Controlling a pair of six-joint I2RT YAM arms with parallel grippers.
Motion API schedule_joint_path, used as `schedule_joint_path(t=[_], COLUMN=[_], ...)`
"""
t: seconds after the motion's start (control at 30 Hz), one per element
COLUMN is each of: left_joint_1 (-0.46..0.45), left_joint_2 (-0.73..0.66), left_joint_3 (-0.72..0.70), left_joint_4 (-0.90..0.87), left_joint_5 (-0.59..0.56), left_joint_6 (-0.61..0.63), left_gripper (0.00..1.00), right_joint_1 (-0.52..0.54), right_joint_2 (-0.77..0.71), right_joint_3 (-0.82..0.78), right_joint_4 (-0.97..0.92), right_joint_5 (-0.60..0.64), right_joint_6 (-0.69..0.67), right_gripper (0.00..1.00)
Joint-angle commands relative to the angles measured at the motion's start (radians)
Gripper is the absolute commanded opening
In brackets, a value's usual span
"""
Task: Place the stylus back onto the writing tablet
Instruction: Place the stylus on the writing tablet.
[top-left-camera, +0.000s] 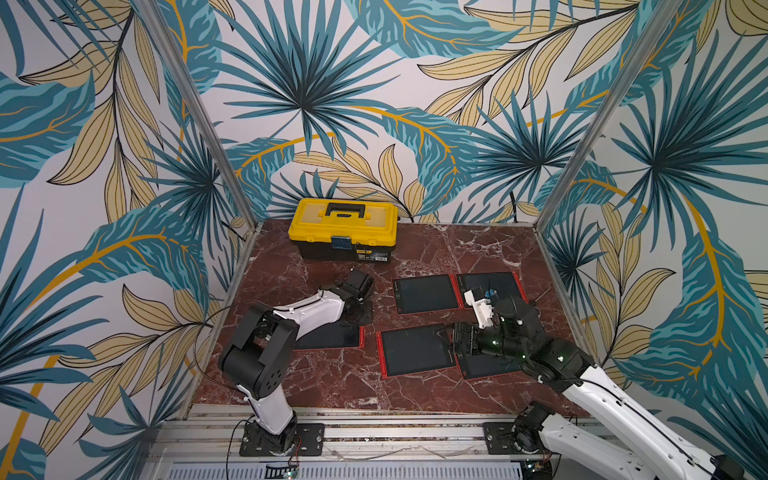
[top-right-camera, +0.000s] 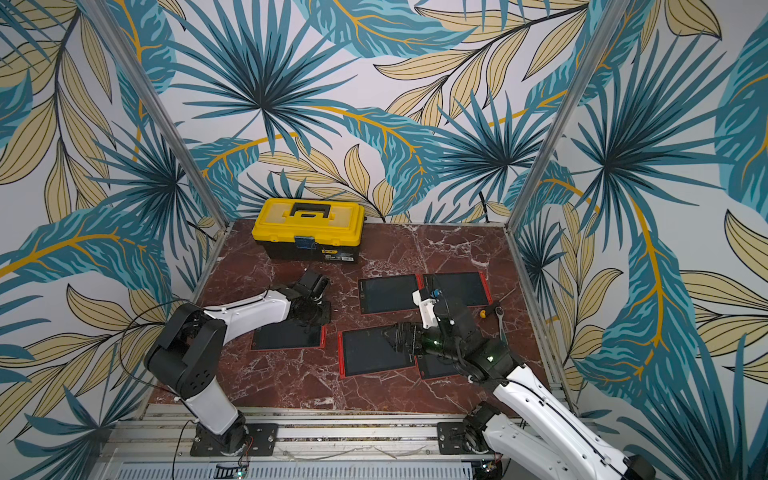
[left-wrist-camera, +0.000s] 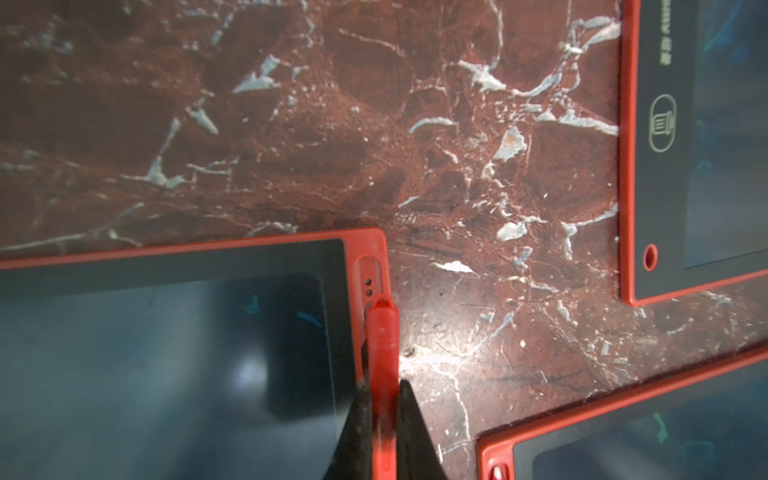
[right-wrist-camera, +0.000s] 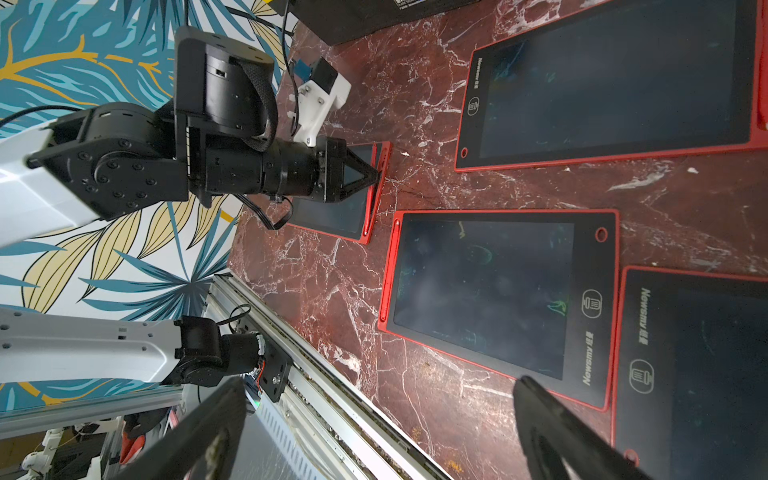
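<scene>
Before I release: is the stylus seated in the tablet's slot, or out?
Not seated: the left end effector grips the stylus over the slot, whose end shows empty.

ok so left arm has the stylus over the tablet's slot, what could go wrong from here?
1. In the left wrist view the stylus, pinched by the fingers of the left gripper, looks skewed toward the outer lip of the slot. If released now, it may roll onto the marble table.
2. The writing tablet lies loose on the table, so pressing the stylus in could slide it.
</scene>
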Motion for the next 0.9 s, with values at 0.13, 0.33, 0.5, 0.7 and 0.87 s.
schedule_joint_path(t=[0.13, 0.33, 0.5, 0.7, 0.87], left_joint_1=[-0.004, -0.004, -0.004, -0.004, -0.004], left_joint_2=[-0.001, -0.001, -0.004, -0.003, -0.001], left_joint_3=[-0.018, -0.023, -0.027, -0.027, -0.026], left_joint_4=[0.008, 0.008, 0.008, 0.008, 0.008], left_joint_5=[-0.010, -0.011, -0.011, -0.013, -0.014], left_joint_6=[0.005, 0.006, 0.004, 0.004, 0.004], left_gripper=[0.13, 0.14, 0.15, 0.15, 0.17], right_joint_1=[0.003, 0.003, 0.004, 0.004, 0.003], right_joint_2=[-0.011, -0.012, -0.012, -0.010, -0.011], right_joint_3=[-0.029, -0.035, -0.035, -0.037, -0.036], right_joint_4=[0.000, 0.003, 0.008, 0.010, 0.009], right_joint_5=[0.019, 0.019, 0.020, 0.019, 0.020], right_joint_6=[0.006, 0.009, 0.009, 0.011, 0.011], right_gripper=[0.99, 1.00, 1.00, 1.00, 0.99])
